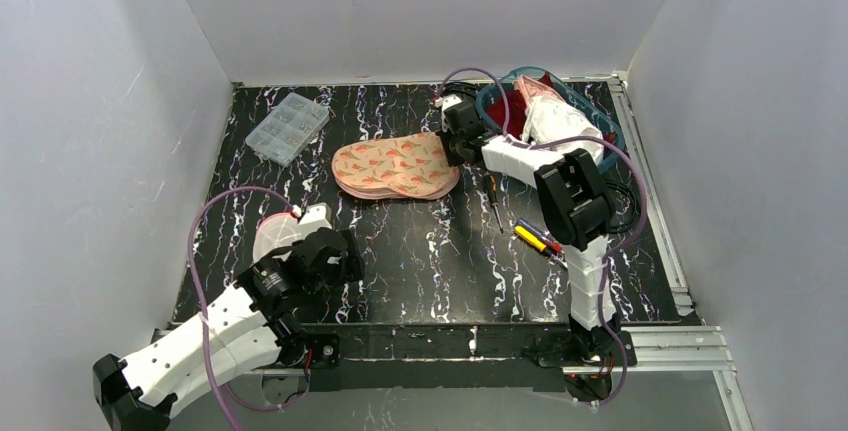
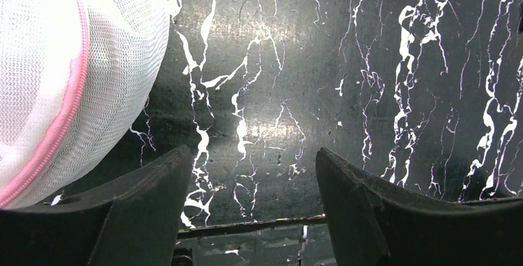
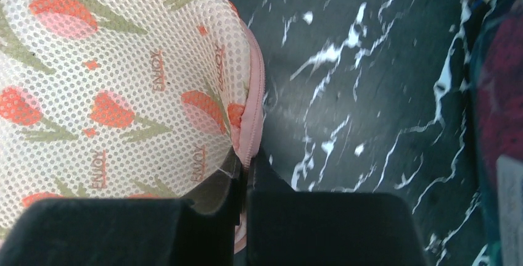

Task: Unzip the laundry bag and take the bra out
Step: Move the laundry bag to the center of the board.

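The laundry bag point(image 1: 395, 166) is a flat mesh pouch printed with red tulips, lying at the table's middle back. In the right wrist view its mesh point(image 3: 123, 81) fills the left side, with a pink zipper band point(image 3: 254, 112) along its rim. My right gripper point(image 3: 245, 164) is shut on that pink band at the bag's right end point(image 1: 458, 151); the zip pull itself does not show. My left gripper point(image 2: 253, 155) hangs open over bare table at the near left point(image 1: 330, 251), holding nothing. The bra is hidden.
A white mesh dome with pink trim point(image 2: 61, 62) point(image 1: 272, 236) lies just left of the left gripper. A clear compartment box point(image 1: 287, 127) is at the back left. A blue basket with red cloth point(image 1: 545, 101), a screwdriver point(image 1: 493, 201) and markers point(image 1: 537, 239) are at the right.
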